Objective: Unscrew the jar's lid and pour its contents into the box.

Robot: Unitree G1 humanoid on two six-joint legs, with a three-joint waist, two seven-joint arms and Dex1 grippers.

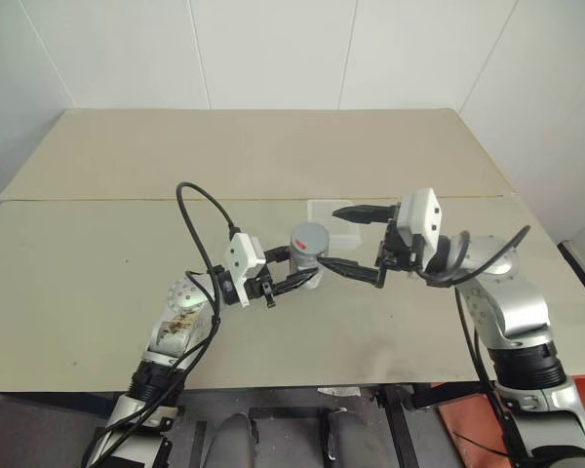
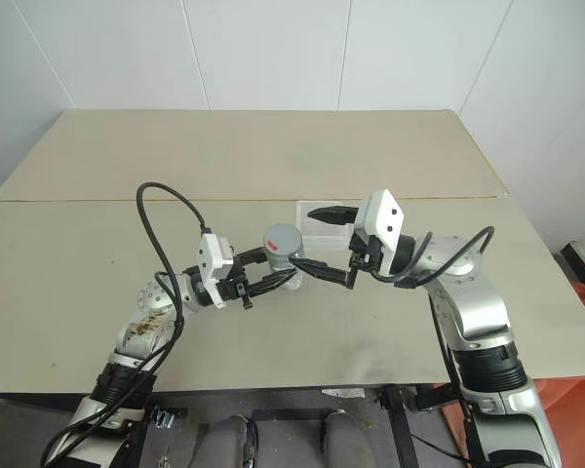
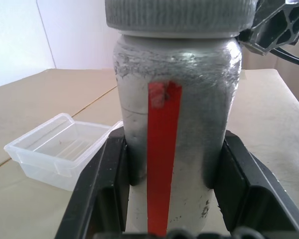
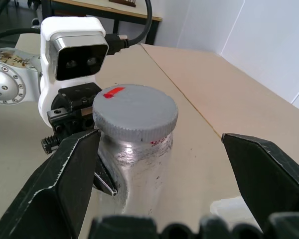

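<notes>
Jar (image 1: 308, 255) is sitting upright over the table (image 1: 127, 234), left tool (image 1: 294, 280) clamping its body; lid (image 4: 134, 113) is on; right tool (image 1: 356, 242) is gaping wide beside it, gripping nothing; box (image 3: 60, 149) is waiting just behind; a weak clamp risks the jar spinning.

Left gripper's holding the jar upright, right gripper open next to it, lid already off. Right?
Not quite: the lid is on the jar, as the right wrist view shows; the grey cap with its red mark sits on the mouth. The rest holds: the left gripper clamps the jar upright, and the right gripper stands open beside it, its fingers not touching the lid.
</notes>
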